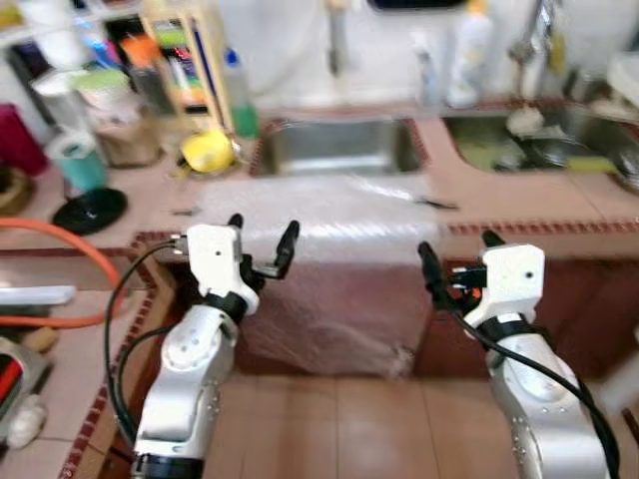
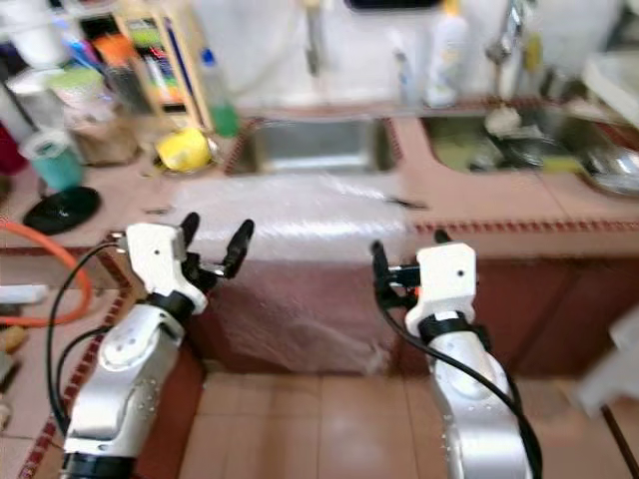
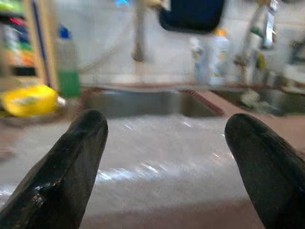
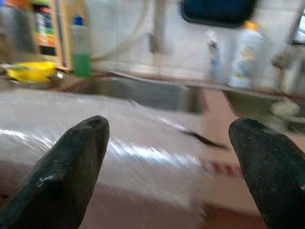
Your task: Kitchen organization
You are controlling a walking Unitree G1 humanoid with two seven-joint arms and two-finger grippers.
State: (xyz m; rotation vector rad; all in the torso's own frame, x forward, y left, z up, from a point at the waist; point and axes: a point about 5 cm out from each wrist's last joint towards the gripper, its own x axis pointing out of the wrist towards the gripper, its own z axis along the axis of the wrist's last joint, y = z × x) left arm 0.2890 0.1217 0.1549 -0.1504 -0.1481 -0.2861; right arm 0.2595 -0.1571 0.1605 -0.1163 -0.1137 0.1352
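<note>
L claw [image 1: 262, 239], R claw [image 1: 459, 257] — both agape

We find no legible text, brand, number or sign in any view. The white bottle [image 1: 471, 55] behind the sinks and the green bottle [image 1: 240, 95] beside the wooden rack [image 1: 190, 60] carry labels, but blur reduces them to colour patches. Packaging on the rack shows coloured bands only; we cannot resolve any characters on it.
</note>
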